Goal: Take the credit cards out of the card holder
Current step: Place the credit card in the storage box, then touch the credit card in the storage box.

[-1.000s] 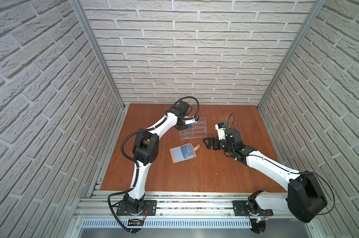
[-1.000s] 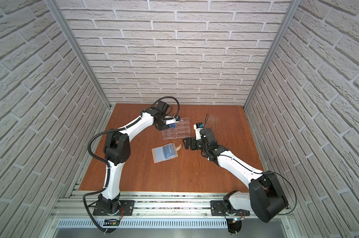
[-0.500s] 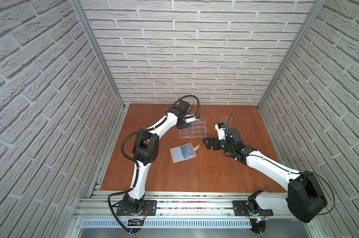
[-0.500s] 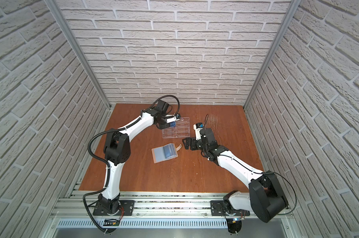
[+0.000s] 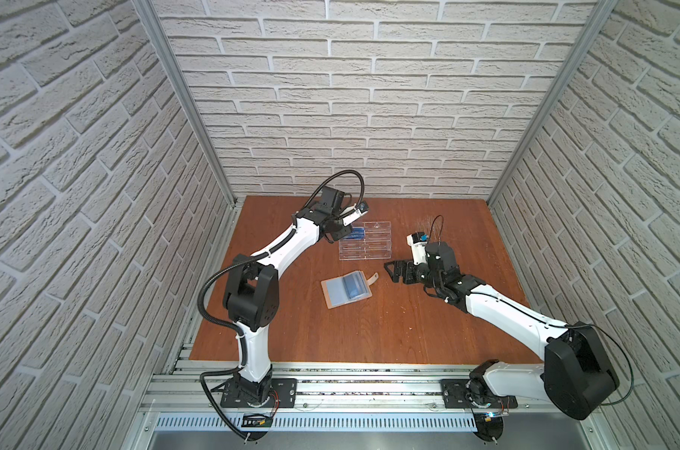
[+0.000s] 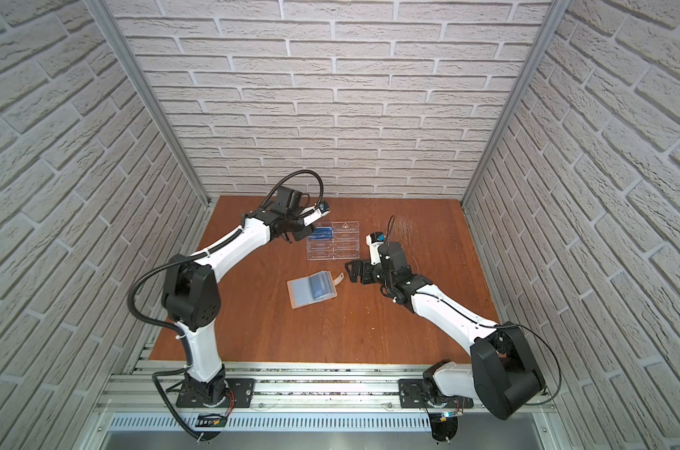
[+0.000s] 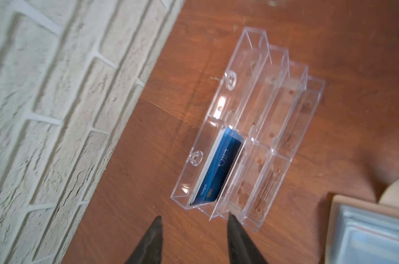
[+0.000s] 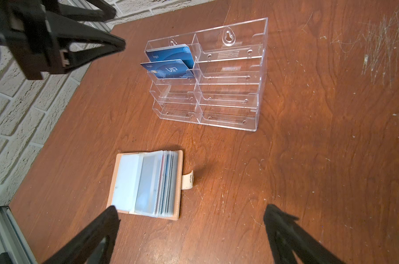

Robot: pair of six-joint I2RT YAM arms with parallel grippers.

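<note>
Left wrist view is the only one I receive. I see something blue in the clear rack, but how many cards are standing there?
Observer: Two credit cards. The rear card stands at the back of the clear rack, and the VIP card leans just in front of it.
Operator: And where is the right gripper?
Observer: The right gripper is open and empty, beside the card holder, on the side of its snap strap.
Operator: Is the holder open?
Observer: Yes. It lies open on the table with its clear sleeve pages facing up. I can see that cards remain inside.
</note>
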